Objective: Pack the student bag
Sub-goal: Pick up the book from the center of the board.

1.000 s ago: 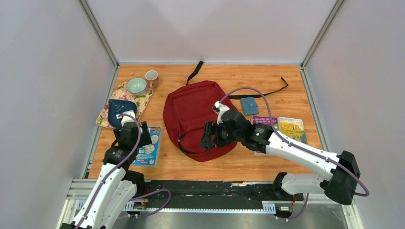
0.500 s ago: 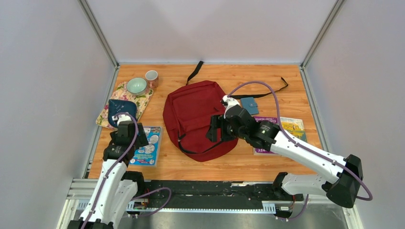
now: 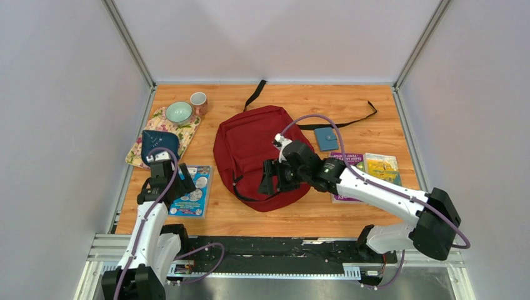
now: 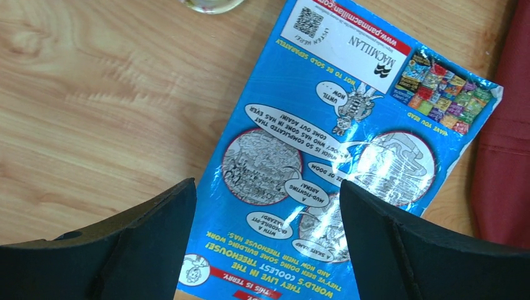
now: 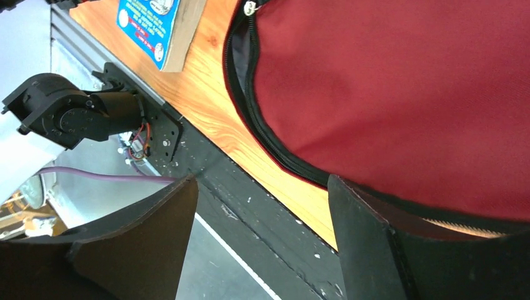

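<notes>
The student bag [image 3: 253, 147], a dark red backpack with black straps, lies flat in the middle of the table. Its black zipper [image 5: 249, 112] runs along the near edge, slightly parted. My right gripper [image 3: 270, 181] is open and empty, low over the bag's near right part; in the right wrist view [image 5: 262, 244] one finger [image 5: 375, 250] is close against the bag [image 5: 406, 81]. My left gripper [image 3: 177, 186] is open and empty, just above a blue book [image 3: 195, 194]. In the left wrist view [image 4: 267, 250] the book [image 4: 325, 156] lies between its fingers.
A teal wallet [image 3: 325, 138] lies right of the bag, with a purple book [image 3: 347, 159] and a yellow book [image 3: 382, 167] nearer. A dark blue pouch [image 3: 157, 145], a bowl [image 3: 179, 112] and a cup [image 3: 199, 101] sit on or by a floral mat [image 3: 187, 131] at back left.
My right gripper has swung left and nearer over the bag's near part, after lifting back half a second ago. My left arm has shifted slightly over the blue book.
</notes>
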